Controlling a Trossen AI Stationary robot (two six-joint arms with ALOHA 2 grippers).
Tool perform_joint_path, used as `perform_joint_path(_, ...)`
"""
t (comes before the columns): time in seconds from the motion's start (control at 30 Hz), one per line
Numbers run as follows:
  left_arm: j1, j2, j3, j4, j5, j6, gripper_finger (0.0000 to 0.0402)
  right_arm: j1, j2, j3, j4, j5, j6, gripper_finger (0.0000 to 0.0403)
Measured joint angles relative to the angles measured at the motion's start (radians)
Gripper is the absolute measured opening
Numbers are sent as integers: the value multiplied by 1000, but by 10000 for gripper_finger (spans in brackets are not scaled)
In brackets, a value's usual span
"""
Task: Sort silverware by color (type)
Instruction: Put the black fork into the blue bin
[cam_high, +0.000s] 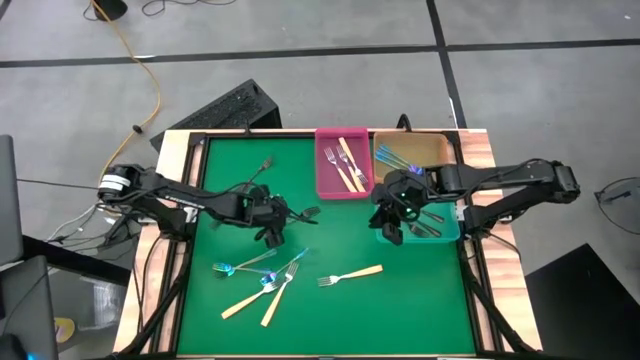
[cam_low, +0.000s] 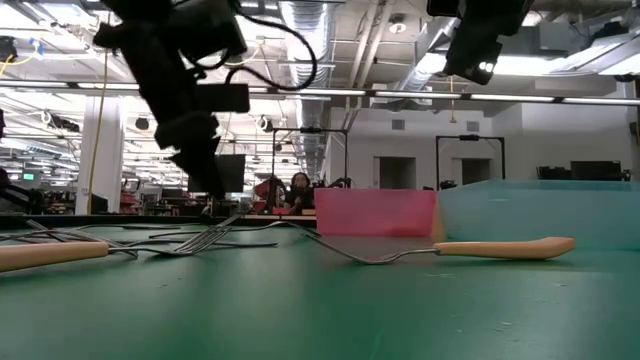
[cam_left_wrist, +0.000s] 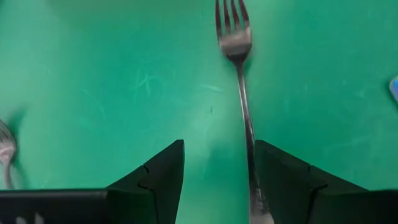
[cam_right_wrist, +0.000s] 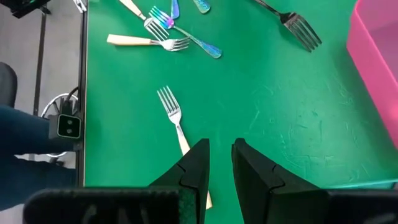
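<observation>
My left gripper (cam_high: 272, 226) (cam_left_wrist: 219, 146) is low over the middle of the green mat (cam_high: 420, 290), open. A dark fork (cam_left_wrist: 241, 81) (cam_high: 302, 213) lies flat on the mat, tines away from the gripper, its handle (cam_left_wrist: 252, 180) running between the fingers, close along one of them. My right gripper (cam_high: 390, 226) (cam_right_wrist: 221, 144) hangs higher at the teal bin's (cam_high: 445, 235) left edge, fingers a narrow gap apart with nothing between. Blue forks (cam_high: 240, 266) and tan-handled forks (cam_high: 352, 275) lie on the near part of the mat. Another dark fork (cam_high: 262, 166) lies at the far left. My left gripper comes slanting down with a finger on each side of the dark fork's handle (cam_left_wrist: 253, 190), lying along it. The handle runs right beside one finger (cam_left_wrist: 280, 180); whether that finger touches it I cannot tell. The fork lies flat on the mat.
Three bins stand at the far right: a pink one (cam_high: 328, 180) with tan-handled forks, a brown one (cam_high: 432, 150) with blue forks, the teal one with dark forks. The mat's wooden frame (cam_high: 168, 290) borders it. Bare mat shows at the near right.
</observation>
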Motion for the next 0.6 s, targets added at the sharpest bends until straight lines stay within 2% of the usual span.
perform_joint_path(0.13, -2, 0, -51, 82, 70, -10, 178, 0, 0, 0, 0, 10, 0, 93)
perform_joint_path(0.33, -11, 0, -129, 203, 61, -30, 178, 0, 0, 0, 0, 10, 23, 93)
perform_joint_path(0.6, -11, 5, -194, 272, 59, -29, 178, 0, 0, 0, 0, 10, 26, 93)
